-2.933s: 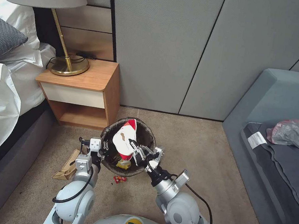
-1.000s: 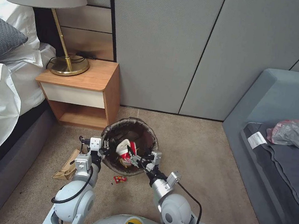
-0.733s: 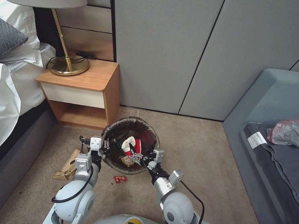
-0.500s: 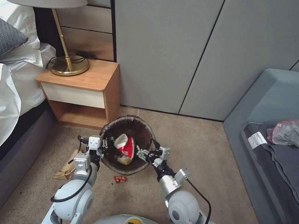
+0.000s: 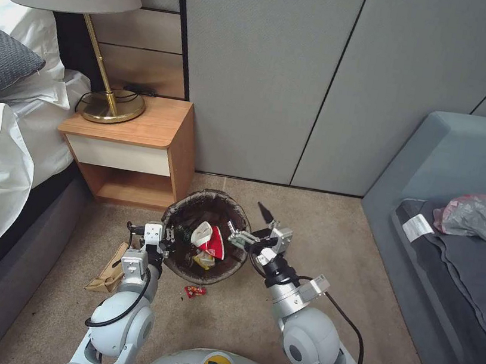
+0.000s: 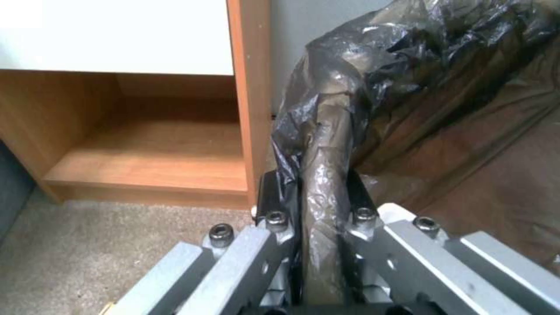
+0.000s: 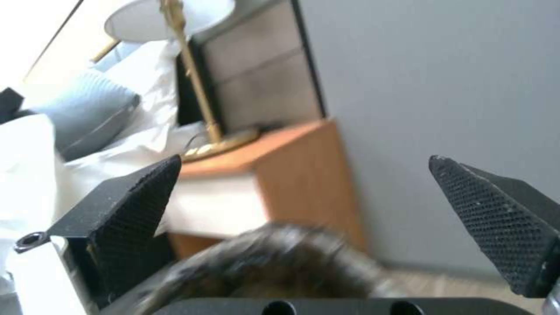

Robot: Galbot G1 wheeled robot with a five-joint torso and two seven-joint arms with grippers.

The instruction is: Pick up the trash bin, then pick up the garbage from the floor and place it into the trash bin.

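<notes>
The right gripper point(image 7: 303, 197) has its two black textured fingers point(image 7: 137, 205) spread wide apart, with nothing between them. Below them, the dark bag-lined rim of the trash bin point(image 7: 274, 258) appears blurred. Behind it stands a wooden nightstand point(image 7: 292, 175) against a grey wall point(image 7: 443, 74). A brass lamp point(image 7: 192, 87) stands on the nightstand, and white bedding point(image 7: 35, 153) with a grey pillow point(image 7: 87, 109) lies beside it.
</notes>
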